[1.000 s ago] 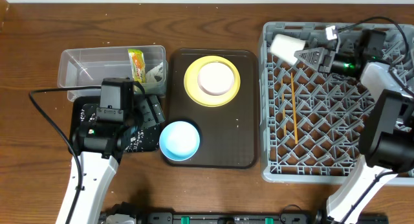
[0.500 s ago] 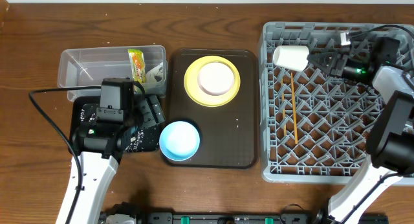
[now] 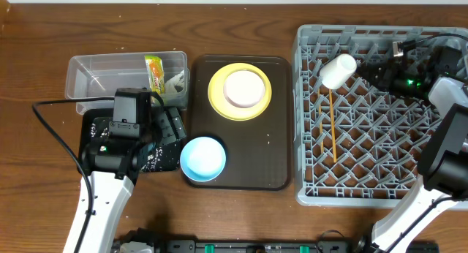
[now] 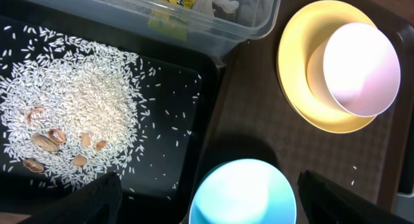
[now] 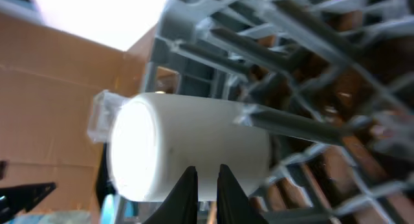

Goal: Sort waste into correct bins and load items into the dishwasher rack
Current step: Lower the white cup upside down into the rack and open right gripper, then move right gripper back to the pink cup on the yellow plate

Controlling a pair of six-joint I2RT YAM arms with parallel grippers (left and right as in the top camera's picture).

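Left of the scene, a clear tub (image 3: 95, 81) holds the wrapper (image 3: 154, 72) and the paper scrap (image 3: 175, 81) at its right end. Just in front of it, the black tray (image 4: 181, 146) carries a heap of rice (image 4: 84, 101) with a few brown bits. The left gripper (image 4: 207, 188) hangs over this tray's right edge and the blue bowl (image 3: 202, 158), jaws spread wide, holding nothing. The blue bowl sits at the near-left corner of the brown tray (image 3: 274, 158). Behind it the pink bowl (image 3: 245, 88) rests on the yellow plate (image 3: 218, 107). At right, the rack (image 3: 303, 191) contains the chopsticks (image 3: 330, 125), side by side on the lattice. It also contains the cup (image 3: 338, 70), on its side in the far-left part, over the chopsticks' far ends. The right gripper (image 3: 363, 66) points at the cup from the right, its tips at the cup's nearer end. The jaws stand almost together with a narrow slit; whether they pinch the cup's wall cannot be told.
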